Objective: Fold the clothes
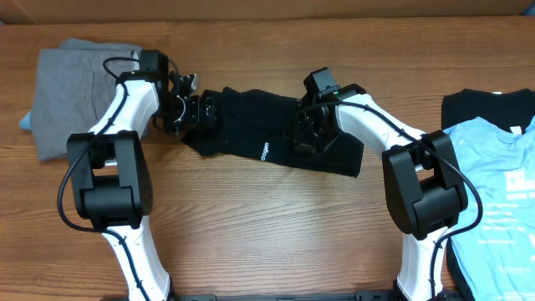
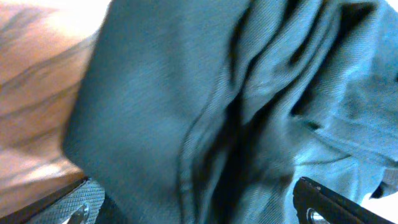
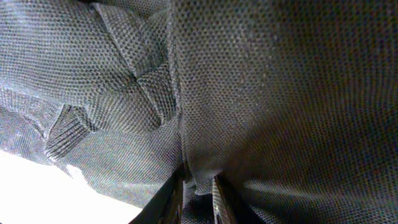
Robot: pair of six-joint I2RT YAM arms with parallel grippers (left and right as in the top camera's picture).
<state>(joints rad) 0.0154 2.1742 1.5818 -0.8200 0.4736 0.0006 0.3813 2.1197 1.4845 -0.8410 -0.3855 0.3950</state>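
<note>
- The black T-shirt (image 1: 251, 125) lies bunched across the middle of the bench (image 1: 267, 226).
- The left end effector (image 1: 185, 107) stands wide open at the shirt's left end. In its blurred wrist view, cloth seems to lie loose between the fingers (image 2: 323, 199).
- The right end effector (image 1: 305, 134) is nearly closed, pinching a fold of the shirt.
- A grey shirt (image 1: 71, 84) lies far left and a light blue shirt (image 1: 493, 192) far right.

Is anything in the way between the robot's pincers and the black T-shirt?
Nothing visible is. The right pincer is shut on a fold of the black fabric T-shirt, and the open left pincer sits right at the shirt's left end.
</note>
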